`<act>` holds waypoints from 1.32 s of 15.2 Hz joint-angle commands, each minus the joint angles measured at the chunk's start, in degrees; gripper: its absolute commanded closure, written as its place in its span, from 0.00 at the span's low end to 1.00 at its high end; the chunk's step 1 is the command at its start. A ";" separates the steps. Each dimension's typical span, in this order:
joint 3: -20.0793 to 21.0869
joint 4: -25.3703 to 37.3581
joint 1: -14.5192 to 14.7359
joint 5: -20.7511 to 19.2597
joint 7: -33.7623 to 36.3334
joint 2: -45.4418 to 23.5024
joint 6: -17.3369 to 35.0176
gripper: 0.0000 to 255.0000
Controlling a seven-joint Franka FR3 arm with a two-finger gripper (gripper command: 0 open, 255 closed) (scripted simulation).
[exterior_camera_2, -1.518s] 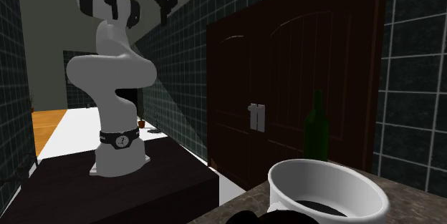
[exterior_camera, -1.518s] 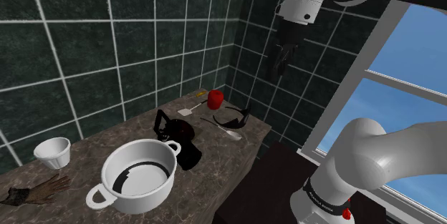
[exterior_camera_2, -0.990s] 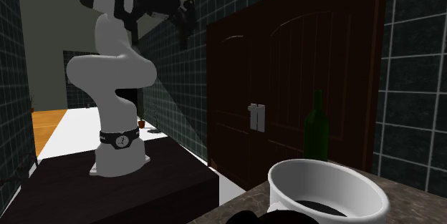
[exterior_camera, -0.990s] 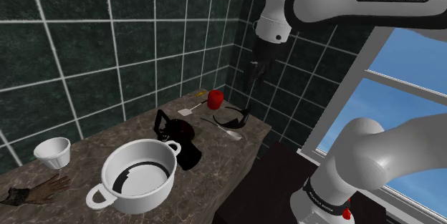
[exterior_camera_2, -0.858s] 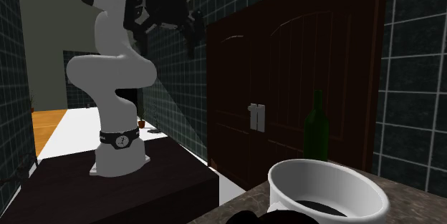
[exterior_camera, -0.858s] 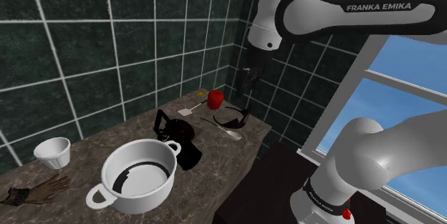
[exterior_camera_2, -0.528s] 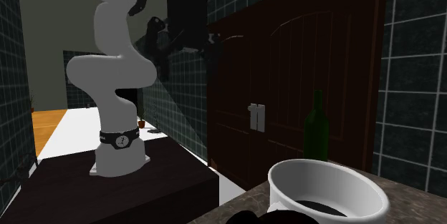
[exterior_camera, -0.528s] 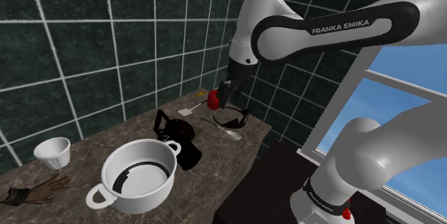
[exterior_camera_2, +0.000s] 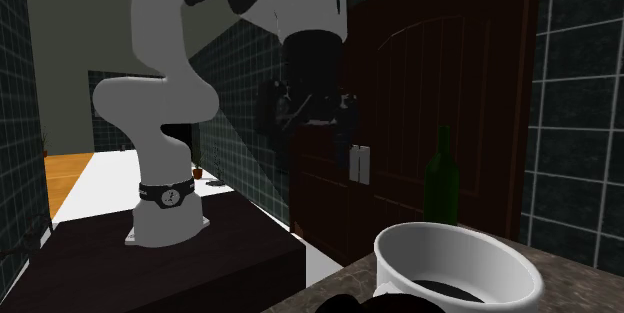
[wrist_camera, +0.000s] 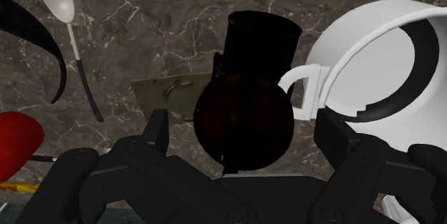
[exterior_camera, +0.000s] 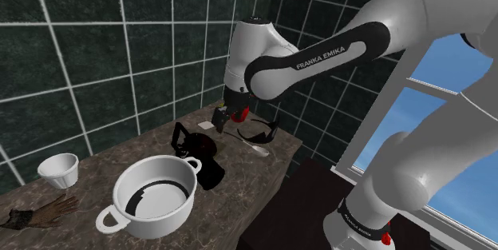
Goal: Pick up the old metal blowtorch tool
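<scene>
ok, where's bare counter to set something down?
Two patches. One is the counter along the tiled wall, between the small white bowl and the blowtorch. The other is the front strip between the pot and the spoon. The far corner is crowded: spoon, sunglasses, red object.

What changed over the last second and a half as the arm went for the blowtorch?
The arm swung down from high by the tiled corner toward the shoulder view's left. Its open gripper now hangs over the dark blowtorch, framed between the fingers but untouched. Nothing was grasped. Blowtorch, white pot and small bowl stayed put.
</scene>
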State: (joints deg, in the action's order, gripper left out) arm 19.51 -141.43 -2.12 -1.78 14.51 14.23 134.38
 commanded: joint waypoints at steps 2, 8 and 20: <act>2.11 2.31 -1.25 -5.29 4.52 -7.24 5.34 0.00; 2.79 10.40 -0.94 -20.58 16.62 -22.26 11.18 0.00; -1.31 14.85 2.71 -31.95 25.75 -33.12 16.20 0.00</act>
State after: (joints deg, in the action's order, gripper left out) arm 18.41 -126.68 0.52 -33.36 40.03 -18.52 150.30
